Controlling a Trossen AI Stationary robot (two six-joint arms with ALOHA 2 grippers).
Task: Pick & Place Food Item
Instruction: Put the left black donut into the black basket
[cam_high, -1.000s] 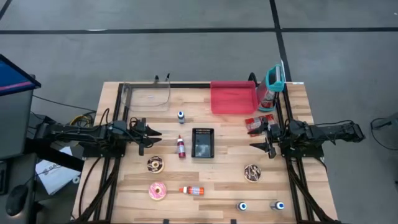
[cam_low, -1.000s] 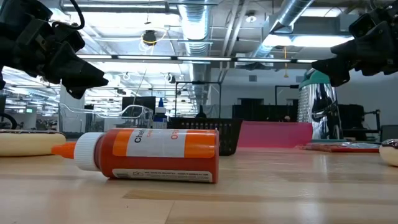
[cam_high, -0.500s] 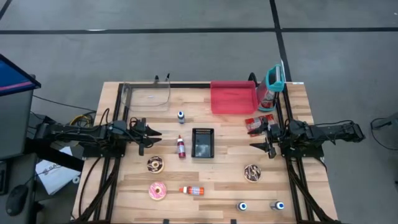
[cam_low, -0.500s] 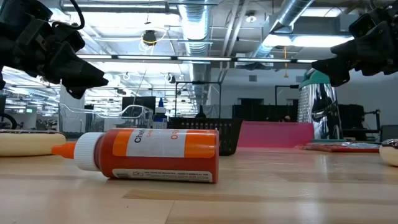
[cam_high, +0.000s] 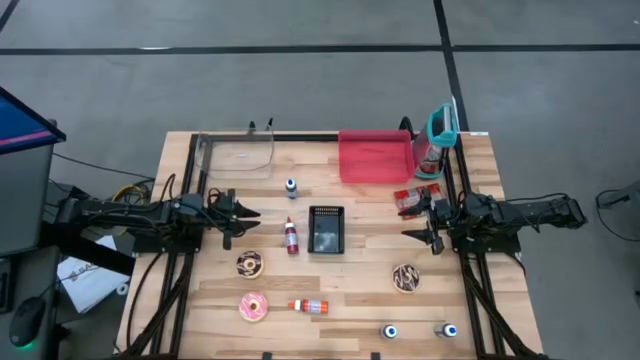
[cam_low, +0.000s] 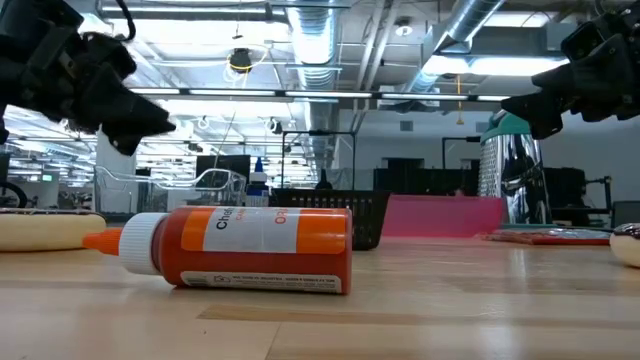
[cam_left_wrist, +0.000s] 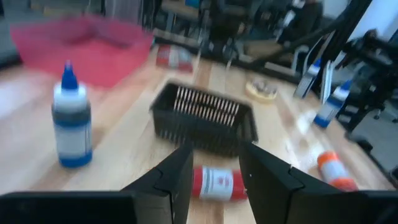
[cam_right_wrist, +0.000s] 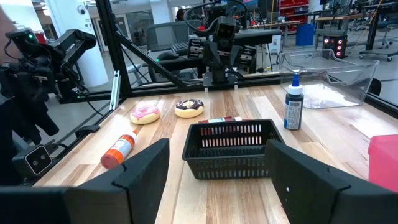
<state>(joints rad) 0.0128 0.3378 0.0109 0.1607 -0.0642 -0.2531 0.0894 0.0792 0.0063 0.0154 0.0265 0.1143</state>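
Note:
Three doughnuts lie flat on the wooden table: a chocolate one (cam_high: 249, 264), a pink one (cam_high: 253, 307) and a sprinkled chocolate one (cam_high: 406, 278). A black mesh basket (cam_high: 326, 229) stands at the table's middle. My left gripper (cam_high: 250, 213) hovers above the table's left side, open, with nothing between its fingers (cam_left_wrist: 216, 180); it points toward the basket (cam_left_wrist: 205, 118). My right gripper (cam_high: 410, 222) hovers above the right side, open and empty (cam_right_wrist: 217, 180), facing the basket (cam_right_wrist: 231, 146) from the other side.
A red tray (cam_high: 375, 157), a clear container (cam_high: 237, 152) and a teal-topped grater (cam_high: 440, 130) stand along the far edge. A red bottle (cam_high: 291, 236) and a blue-capped bottle (cam_high: 291, 187) are left of the basket. An orange bottle (cam_high: 310, 305) lies near the front.

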